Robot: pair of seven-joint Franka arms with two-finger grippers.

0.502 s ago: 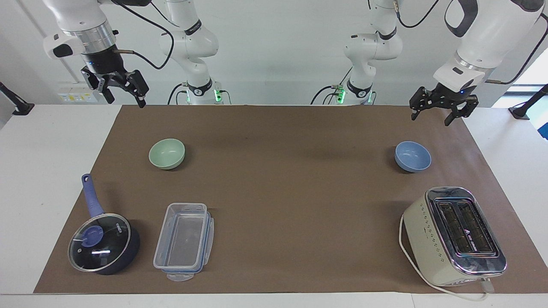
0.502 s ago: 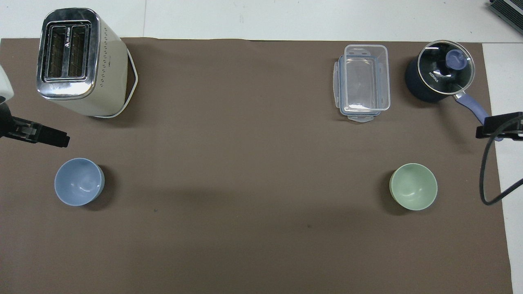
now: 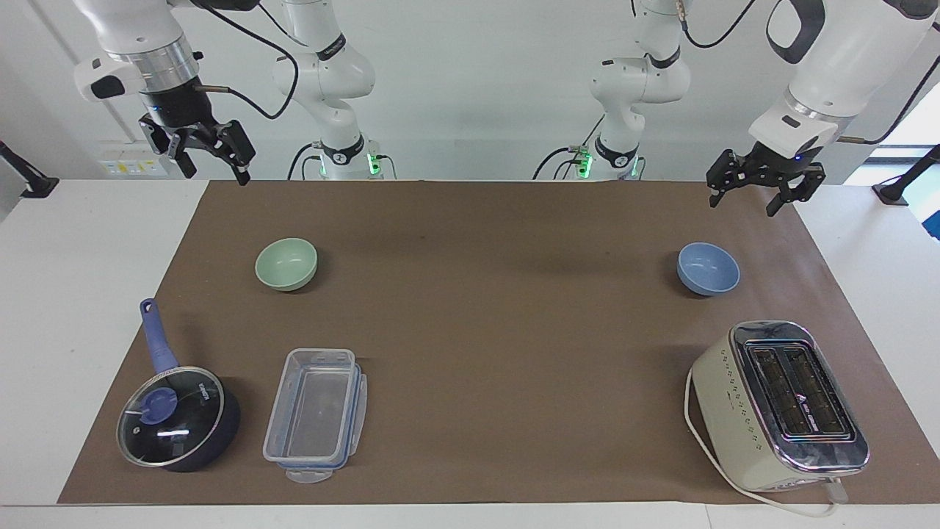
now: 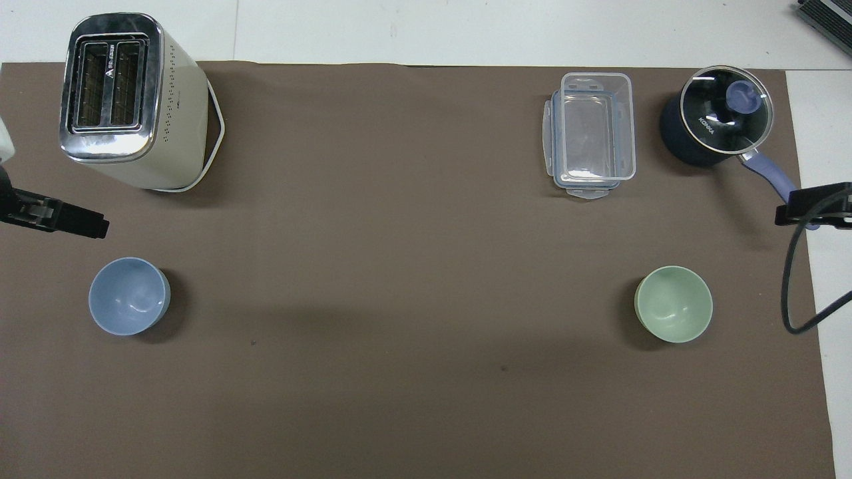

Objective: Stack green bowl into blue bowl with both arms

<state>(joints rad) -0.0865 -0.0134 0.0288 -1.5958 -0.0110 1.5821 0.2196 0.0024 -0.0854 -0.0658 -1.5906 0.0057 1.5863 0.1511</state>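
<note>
The green bowl (image 3: 286, 263) stands upright and empty on the brown mat toward the right arm's end; it also shows in the overhead view (image 4: 673, 304). The blue bowl (image 3: 708, 268) stands upright and empty toward the left arm's end, also in the overhead view (image 4: 128, 296). My right gripper (image 3: 217, 173) hangs open and empty in the air over the mat's edge by the saucepan's handle; only its tip shows in the overhead view (image 4: 812, 206). My left gripper (image 3: 749, 202) hangs open and empty above the mat near the blue bowl, apart from it, and shows in the overhead view (image 4: 66, 223).
A cream toaster (image 3: 778, 404) stands farther from the robots than the blue bowl. A clear plastic container (image 3: 316, 411) and a dark blue lidded saucepan (image 3: 176, 415) stand farther out than the green bowl. The brown mat (image 3: 499, 330) covers the table's middle.
My left gripper has barely moved. The right gripper and both bowls have not moved.
</note>
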